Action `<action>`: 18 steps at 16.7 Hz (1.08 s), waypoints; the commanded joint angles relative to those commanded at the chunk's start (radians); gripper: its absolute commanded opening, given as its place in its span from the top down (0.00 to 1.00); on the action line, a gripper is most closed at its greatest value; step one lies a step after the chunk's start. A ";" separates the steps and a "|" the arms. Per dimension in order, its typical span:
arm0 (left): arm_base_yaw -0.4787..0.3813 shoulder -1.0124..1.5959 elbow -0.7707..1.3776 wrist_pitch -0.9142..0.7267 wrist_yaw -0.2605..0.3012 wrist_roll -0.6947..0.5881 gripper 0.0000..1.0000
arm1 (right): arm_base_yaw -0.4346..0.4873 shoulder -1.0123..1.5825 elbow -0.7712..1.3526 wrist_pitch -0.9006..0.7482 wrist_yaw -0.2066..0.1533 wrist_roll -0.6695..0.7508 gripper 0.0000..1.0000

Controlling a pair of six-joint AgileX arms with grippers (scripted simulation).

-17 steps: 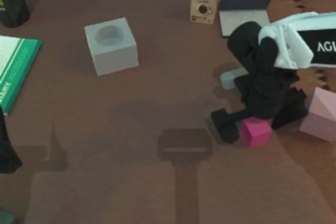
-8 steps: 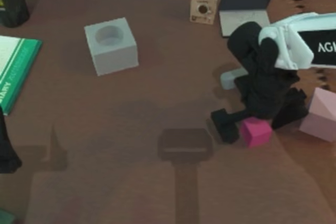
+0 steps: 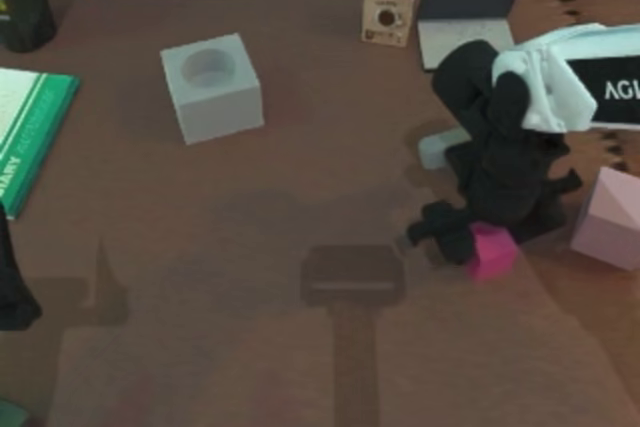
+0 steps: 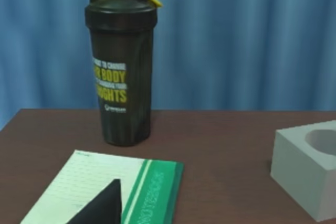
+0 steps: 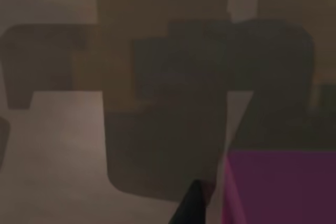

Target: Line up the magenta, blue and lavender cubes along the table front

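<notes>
Right gripper (image 3: 470, 244): fingers clamped on the magenta cube (image 3: 492, 252).
Advice: lift straight, clearing the lavender cube (image 3: 610, 219) beside it.

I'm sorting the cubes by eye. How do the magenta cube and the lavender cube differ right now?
The magenta cube is smaller and vivid pink; the lavender cube is larger and pale. The right claw sits at the magenta cube, partly covering it; the lavender cube sits apart, untouched, at the table's right edge. Both are plain matte cubes.
</notes>
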 joint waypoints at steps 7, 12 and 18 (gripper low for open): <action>0.000 0.000 0.000 0.000 0.000 0.000 0.00 | 0.000 0.000 0.000 0.000 0.000 0.000 1.00; 0.000 0.000 0.000 0.000 0.000 0.000 0.00 | 0.000 -0.042 0.027 -0.032 0.005 -0.004 1.00; 0.000 0.000 0.000 0.000 0.000 0.000 0.00 | 0.006 -0.117 0.145 -0.235 0.004 -0.004 1.00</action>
